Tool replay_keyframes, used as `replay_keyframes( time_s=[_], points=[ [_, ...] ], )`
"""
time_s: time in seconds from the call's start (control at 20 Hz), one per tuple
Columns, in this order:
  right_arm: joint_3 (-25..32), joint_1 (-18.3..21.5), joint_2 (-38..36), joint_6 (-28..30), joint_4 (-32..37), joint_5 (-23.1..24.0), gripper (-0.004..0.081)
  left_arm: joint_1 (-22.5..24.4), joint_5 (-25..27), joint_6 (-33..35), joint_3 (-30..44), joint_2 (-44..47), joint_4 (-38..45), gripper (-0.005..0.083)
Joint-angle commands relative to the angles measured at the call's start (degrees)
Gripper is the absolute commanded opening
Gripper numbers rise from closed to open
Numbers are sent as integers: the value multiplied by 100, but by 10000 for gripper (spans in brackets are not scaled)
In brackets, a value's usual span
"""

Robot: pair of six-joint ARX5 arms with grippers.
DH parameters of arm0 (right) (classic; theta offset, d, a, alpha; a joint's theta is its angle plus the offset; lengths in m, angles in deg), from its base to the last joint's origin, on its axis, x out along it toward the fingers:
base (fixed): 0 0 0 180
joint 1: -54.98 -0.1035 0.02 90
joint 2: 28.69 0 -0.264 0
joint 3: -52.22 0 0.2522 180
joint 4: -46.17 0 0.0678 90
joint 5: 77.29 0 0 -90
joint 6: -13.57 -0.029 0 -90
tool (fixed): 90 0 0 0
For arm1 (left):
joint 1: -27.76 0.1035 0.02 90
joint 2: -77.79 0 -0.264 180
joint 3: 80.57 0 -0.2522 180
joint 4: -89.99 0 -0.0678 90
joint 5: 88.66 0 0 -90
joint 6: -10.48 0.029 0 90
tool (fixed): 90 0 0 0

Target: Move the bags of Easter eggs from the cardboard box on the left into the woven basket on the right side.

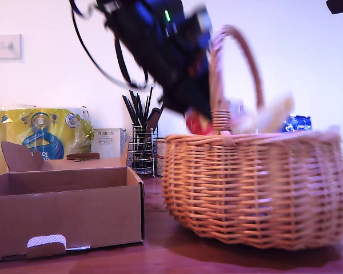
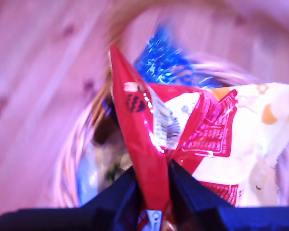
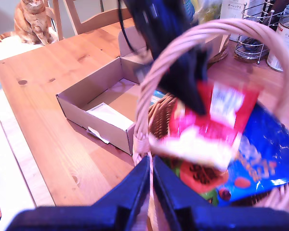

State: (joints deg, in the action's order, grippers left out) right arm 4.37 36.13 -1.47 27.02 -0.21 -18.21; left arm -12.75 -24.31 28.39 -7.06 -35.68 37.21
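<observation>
My first arm slants down from the exterior view's 11 o'clock, its hand (image 1: pixel 195 117) just above the woven basket (image 1: pixel 251 188) beside the arched handle (image 1: pixel 240 63). The jaws are clamped on the pinched edge of a red bag of Easter eggs (image 2: pixel 149 159), which hangs over the basket's mouth; a blue bag (image 3: pixel 265 154) already lies inside. My second hand (image 3: pixel 150 187) hovers over the braided rim at the handle's foot, jaws nearly together with the handle's base running between them; whether they pinch it I cannot tell. The cardboard box (image 1: pixel 63 211) stands on the tabletop (image 3: pixel 43 96) at the exterior view's 8 o'clock, apart from the basket, with bare wood between them
</observation>
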Motion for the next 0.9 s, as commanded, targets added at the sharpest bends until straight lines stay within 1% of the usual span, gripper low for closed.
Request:
replay_keyframes(
  time_s=[0.0,0.1,0.3,0.35,0.4,0.5,0.55,0.7,0.85],
  points=[
    [-46,-26,0,7,15,-2,-12,-37,133,-111,42,-304,-44,110],
    [-46,-26,0,7,13,-2,-12,-48,131,-122,42,-431,-131,111],
    [-46,-26,0,7,13,-2,-12,-52,133,-98,33,-339,-120,123],
    [-46,-26,0,7,13,-2,-12,-48,136,-94,33,-295,-127,173],
    [-46,-26,0,7,13,-2,-12,-48,133,-61,33,-262,-125,266],
    [-46,-26,0,7,15,0,-12,-48,136,-13,33,-162,-162,489],
    [-46,-26,0,7,15,0,-12,-48,136,11,33,-79,-214,538],
    [-46,-26,0,7,15,-2,-12,-48,225,9,33,223,-293,535],
    [-46,-26,0,7,15,-2,-12,17,444,72,33,612,-304,533]
  ],
)
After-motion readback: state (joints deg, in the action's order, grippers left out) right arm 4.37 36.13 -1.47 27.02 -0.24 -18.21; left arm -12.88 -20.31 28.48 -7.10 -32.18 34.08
